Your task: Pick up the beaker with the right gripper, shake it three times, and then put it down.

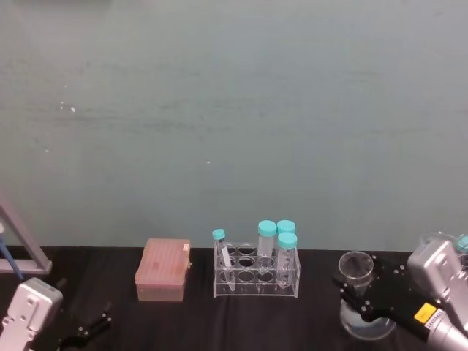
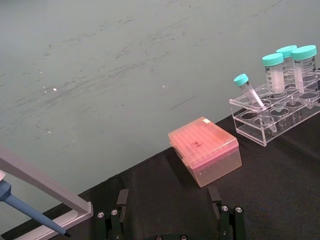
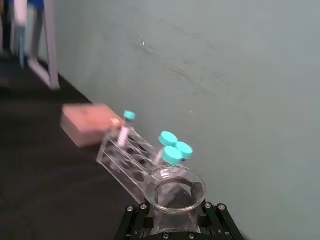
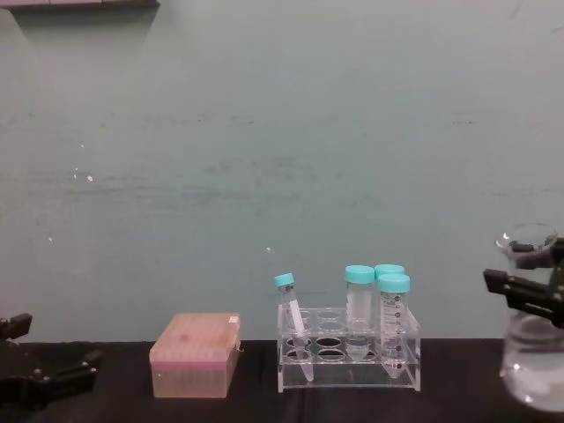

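1. Right gripper is clamped on the neck of the beaker, with one blocky jaw pressed to each side just under the flared rim. Likely reason: the neck is the narrowest part, and the flare would stop the glass sliding down through the jaws.
2. The beaker stands upright in the grip, its wide base below the hand. I cannot tell whether the base touches the black table.
3. The tube rack sits off the hand's left side, apart from it. The pink box is farther that way.
4. Judgement: grasp made, shakes to come. Keeping upright and clear of the rack matters.
5. Left gripper is parked low, well apart, its thin fingers spread and holding nothing.
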You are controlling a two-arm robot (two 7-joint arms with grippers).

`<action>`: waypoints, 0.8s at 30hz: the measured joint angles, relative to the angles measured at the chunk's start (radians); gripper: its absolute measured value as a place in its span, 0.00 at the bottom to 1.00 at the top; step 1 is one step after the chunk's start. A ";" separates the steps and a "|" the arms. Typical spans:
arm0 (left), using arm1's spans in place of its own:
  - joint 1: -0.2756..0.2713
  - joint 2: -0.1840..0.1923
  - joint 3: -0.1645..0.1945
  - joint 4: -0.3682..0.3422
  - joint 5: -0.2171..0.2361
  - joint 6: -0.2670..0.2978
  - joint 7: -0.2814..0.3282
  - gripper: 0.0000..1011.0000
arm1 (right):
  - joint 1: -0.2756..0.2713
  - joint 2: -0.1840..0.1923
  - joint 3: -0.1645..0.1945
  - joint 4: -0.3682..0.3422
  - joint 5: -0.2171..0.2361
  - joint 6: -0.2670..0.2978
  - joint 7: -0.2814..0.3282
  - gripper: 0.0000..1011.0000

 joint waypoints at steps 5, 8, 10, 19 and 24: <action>0.000 0.000 0.000 0.000 0.000 0.000 0.000 0.99 | 0.009 0.029 -0.032 0.011 -0.172 -0.069 -0.061 0.45; 0.000 0.000 0.000 0.000 0.000 0.000 0.000 0.99 | 0.014 0.037 -0.045 0.019 -0.252 -0.098 -0.091 0.45; 0.000 0.000 0.000 0.000 0.000 0.000 0.000 0.99 | 0.016 0.041 -0.052 0.023 -0.288 -0.111 -0.106 0.45; 0.000 0.000 0.000 0.000 0.000 0.000 0.000 0.99 | 0.029 0.049 -0.071 0.049 -0.461 -0.170 -0.182 0.45; 0.000 0.000 0.000 0.000 0.000 0.000 0.000 0.99 | 0.031 0.042 -0.065 0.057 -0.479 -0.175 -0.185 0.45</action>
